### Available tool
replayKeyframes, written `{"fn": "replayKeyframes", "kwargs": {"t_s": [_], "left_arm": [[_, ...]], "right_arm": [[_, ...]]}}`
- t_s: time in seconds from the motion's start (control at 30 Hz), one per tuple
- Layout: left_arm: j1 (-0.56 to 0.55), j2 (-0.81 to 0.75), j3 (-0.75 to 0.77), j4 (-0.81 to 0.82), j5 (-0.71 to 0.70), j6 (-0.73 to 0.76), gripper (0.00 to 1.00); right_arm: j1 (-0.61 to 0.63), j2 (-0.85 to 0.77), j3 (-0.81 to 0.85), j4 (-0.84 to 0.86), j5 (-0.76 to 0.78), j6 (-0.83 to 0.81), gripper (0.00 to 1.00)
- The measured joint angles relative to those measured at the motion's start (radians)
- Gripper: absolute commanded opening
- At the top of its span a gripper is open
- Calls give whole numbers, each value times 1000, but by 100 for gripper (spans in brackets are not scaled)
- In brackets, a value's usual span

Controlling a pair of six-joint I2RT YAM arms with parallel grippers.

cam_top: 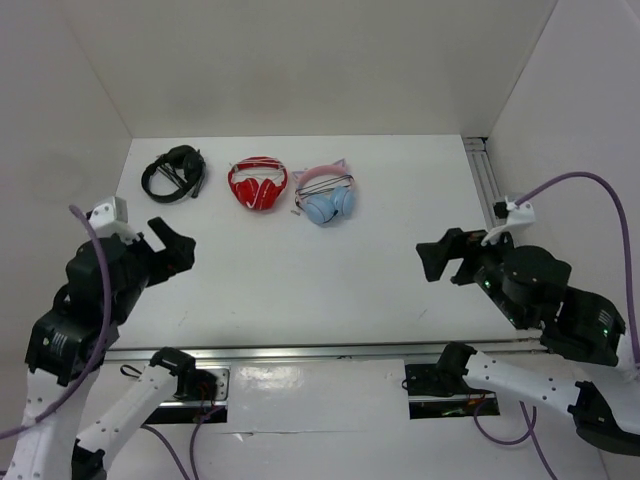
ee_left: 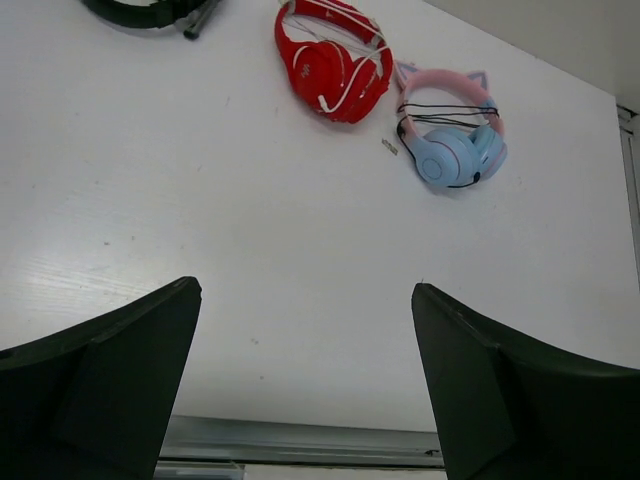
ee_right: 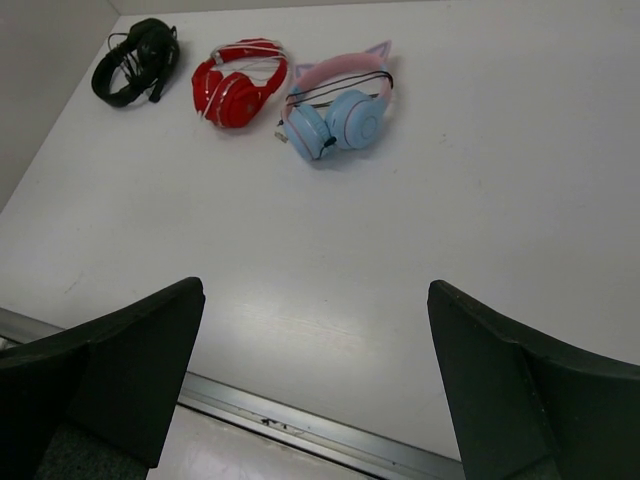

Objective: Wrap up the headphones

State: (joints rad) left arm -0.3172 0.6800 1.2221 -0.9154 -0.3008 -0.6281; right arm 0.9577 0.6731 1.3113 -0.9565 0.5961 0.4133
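**Black headset lies far left, ahead and to the left of the left jaws**

The left jaws stand wide and hold nothing, hovering over the near-left tabletop (cam_top: 300,285). The headphones (cam_top: 175,172) lie ahead of them by the far-left corner, well apart. Their long axis runs across the tabletop, tilted slightly away toward the right.

They are black and lie flat, with thin cable bunched over the band. The plugs are too small to make out.

To their right sit 2 other pairs, the red-and-white headphones (cam_top: 260,184) and the cat-ear headphones (cam_top: 327,196). The right jaws, equally wide and empty, hover near right, much farther off. The left arm looks better placed.
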Motion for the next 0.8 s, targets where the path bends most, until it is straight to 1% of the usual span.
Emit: {"fn": "replayKeyframes", "kwargs": {"t_s": [0.1,0.23,0.33,0.63,0.8], "left_arm": [[0,-94,-20,-48,-29,1,100],[0,-149,-101,-98,-39,20,100],[-10,-161,-126,-123,-38,27,100],[-35,-139,-126,-125,-39,29,100],[-55,-156,-125,-127,-51,27,100]], "right_arm": [[-4,-56,-3,-61,7,17,100],[-5,-81,-20,-108,18,35,100],[-12,-87,-28,-132,21,40,100],[-40,-98,-32,-138,22,39,100],[-42,-97,-49,-137,22,38,100]]}}
